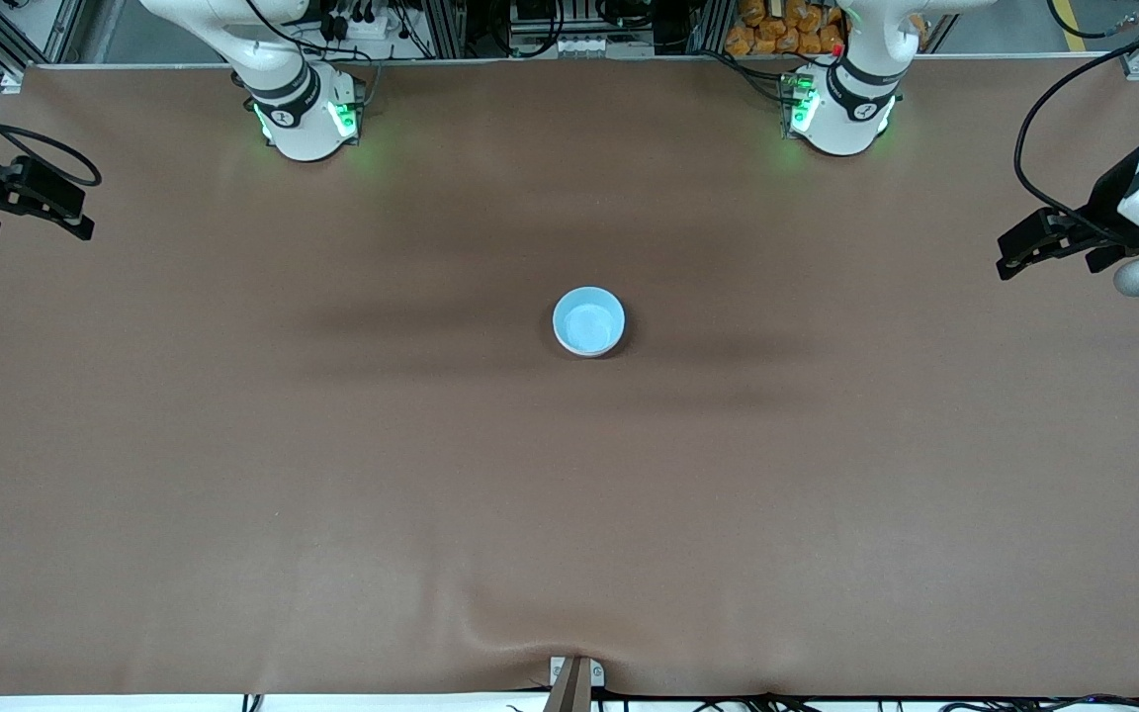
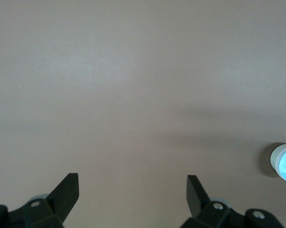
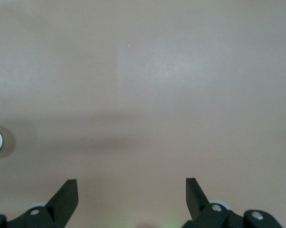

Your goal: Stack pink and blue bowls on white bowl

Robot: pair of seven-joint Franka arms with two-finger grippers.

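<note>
Brown cloth covers the table point(image 1: 233, 475), and one light blue bowl point(image 1: 588, 320) sits near its middle, between the two arms' ends. Only this single bowl shows; in the left wrist view a paler wall shows below its blue inside, so whether other bowls sit under it cannot be told. The left gripper point(image 1: 1019, 247) hangs released over the table's edge at its own end, well apart from the bowl. The right gripper point(image 1: 45, 213) waits likewise, fingers spread, holding nothing

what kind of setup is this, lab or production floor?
Probably a robotics lab bench: two arm bases bolted along one edge of a brown-covered table, aluminium framing and loose cabling at that edge, and just a blue bowl mid-table.
</note>
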